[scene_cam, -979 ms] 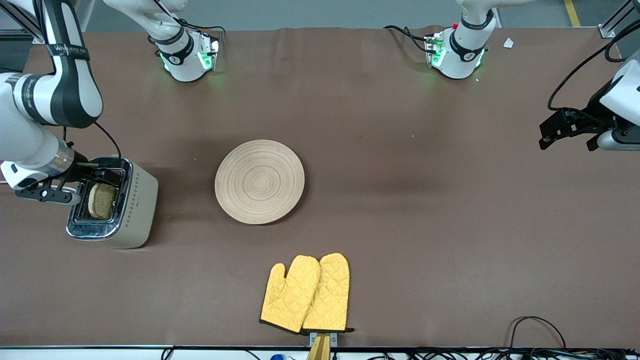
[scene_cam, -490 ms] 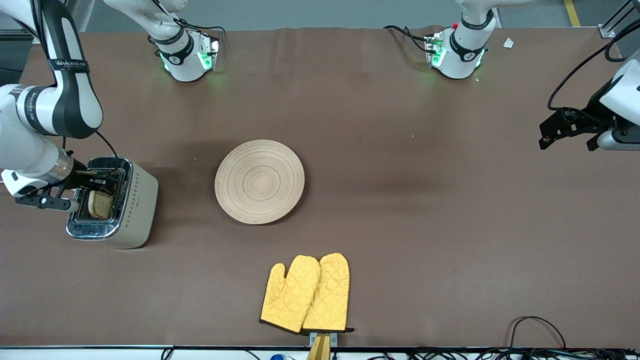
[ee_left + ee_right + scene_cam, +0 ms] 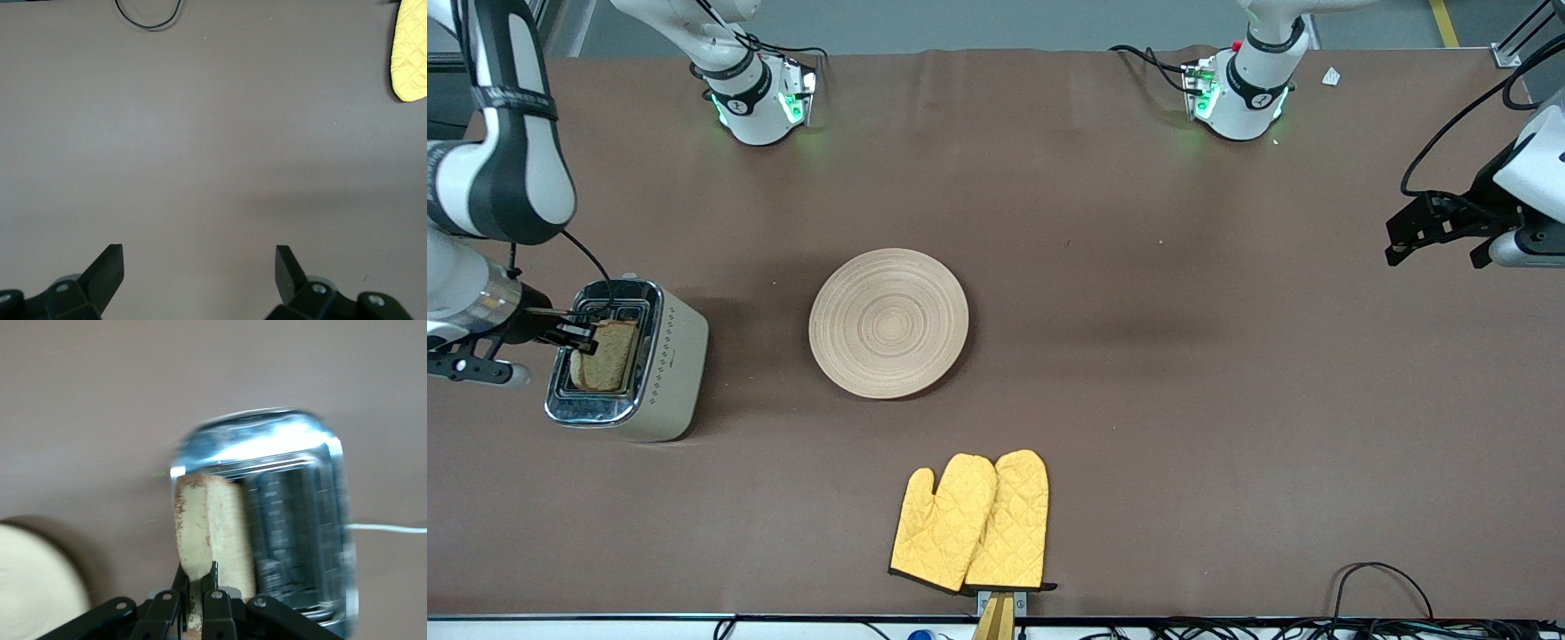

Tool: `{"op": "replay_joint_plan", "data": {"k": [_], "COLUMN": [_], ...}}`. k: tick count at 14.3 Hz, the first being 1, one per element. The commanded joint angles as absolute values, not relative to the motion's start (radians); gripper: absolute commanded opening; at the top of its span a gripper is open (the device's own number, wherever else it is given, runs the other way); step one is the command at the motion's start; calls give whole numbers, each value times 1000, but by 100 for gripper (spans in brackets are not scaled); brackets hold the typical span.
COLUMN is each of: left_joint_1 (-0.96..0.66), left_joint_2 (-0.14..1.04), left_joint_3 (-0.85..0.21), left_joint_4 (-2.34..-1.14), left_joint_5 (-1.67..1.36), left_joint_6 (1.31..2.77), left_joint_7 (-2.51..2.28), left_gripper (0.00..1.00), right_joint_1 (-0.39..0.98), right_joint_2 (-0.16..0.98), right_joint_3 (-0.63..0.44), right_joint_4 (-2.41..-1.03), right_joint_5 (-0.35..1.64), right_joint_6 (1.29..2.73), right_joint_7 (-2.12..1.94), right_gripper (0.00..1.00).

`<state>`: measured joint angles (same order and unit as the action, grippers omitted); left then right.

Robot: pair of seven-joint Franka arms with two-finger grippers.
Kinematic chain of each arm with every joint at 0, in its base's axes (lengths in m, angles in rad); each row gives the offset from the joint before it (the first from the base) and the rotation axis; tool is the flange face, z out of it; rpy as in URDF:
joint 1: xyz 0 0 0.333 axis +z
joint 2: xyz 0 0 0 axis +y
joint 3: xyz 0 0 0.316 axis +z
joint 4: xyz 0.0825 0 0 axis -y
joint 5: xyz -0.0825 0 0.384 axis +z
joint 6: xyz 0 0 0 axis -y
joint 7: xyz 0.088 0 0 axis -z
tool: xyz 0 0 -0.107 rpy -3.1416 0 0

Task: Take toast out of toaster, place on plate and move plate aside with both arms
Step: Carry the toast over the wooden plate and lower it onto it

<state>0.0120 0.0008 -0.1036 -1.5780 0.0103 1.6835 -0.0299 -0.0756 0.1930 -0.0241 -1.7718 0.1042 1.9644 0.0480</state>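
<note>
The toast (image 3: 608, 356), a brown slice with a darker crust, is held edge-on above the slot of the steel toaster (image 3: 667, 364) at the right arm's end of the table. My right gripper (image 3: 574, 336) is shut on its edge; in the right wrist view the gripper (image 3: 198, 587) pinches the toast (image 3: 207, 520) over the toaster (image 3: 293, 533). The round light-wood plate (image 3: 888, 322) lies at mid-table, also seen in the right wrist view (image 3: 33, 587). My left gripper (image 3: 1427, 233) waits open and empty over the left arm's end of the table, its jaws (image 3: 199, 267) wide apart.
A pair of yellow oven mitts (image 3: 971, 523) lies near the table edge closest to the front camera; one mitt's tip shows in the left wrist view (image 3: 410, 57). Both arm bases (image 3: 760, 98) stand along the table's top edge. Cables (image 3: 1387, 587) trail at the near edge.
My right gripper has risen and drawn toward the right arm's end of the table, lifting the toast up out of the toaster slot. The left arm has not moved.
</note>
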Motion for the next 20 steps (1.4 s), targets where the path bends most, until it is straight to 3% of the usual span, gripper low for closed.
{"op": "replay_joint_plan", "data": {"k": [1,4,8,13,16,20], "left_joint_1": [12,12,14,15,15,15], "left_joint_2": [8,8,8,8,11,12], "left_joint_3": [-106,-106,-106,-106,-106,-106], "left_joint_4": [-1555,-1555,-1555,-1559,-1563,-1563], "left_joint_5": [6,5,6,6,6,6], "left_joint_6": [1661,1661,1661,1661,1652,1651], "left_joint_7": [-35,-34,-31,-25,-21,-23], "left_gripper": [100,100,100,100,100,100], "right_joint_1": [-26,-14,35,109,164,166], "right_joint_2": [204,203,206,215,215,278], "right_joint_3": [-11,67,72,193,198,192], "right_joint_4": [-1707,-1695,-1755,-1991,-2130,-2171], "right_joint_5": [273,406,613,716,834,865], "right_joint_6": [1910,1914,1950,2173,2310,2388], "right_joint_7": [44,66,75,74,48,-136], "right_gripper": [0,0,0,0,0,0]}}
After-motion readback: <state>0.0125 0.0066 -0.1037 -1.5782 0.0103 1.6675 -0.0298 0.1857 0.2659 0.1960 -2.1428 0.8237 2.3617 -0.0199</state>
